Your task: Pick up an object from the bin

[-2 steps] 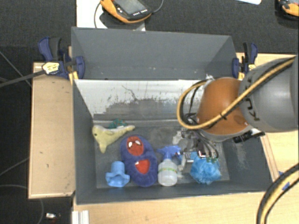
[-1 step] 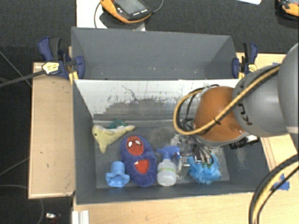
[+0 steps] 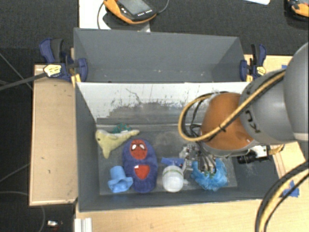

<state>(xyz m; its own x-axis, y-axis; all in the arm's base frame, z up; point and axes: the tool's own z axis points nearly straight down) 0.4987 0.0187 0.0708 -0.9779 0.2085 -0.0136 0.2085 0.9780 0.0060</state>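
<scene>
gripper (image 3: 202, 164) low over blue fluff (image 3: 213, 178), bin (image 3: 154, 57) 5 o'clock, probably placed to grasp it | white ball (image 3: 172, 179) just beside at 9 o'clock | pincer: cannot tell

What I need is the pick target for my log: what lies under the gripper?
A fluffy blue thing lies under the gripper, at the near right of the bin, next to a round white thing. The arm's orange cover hides the bin floor behind it.
</scene>
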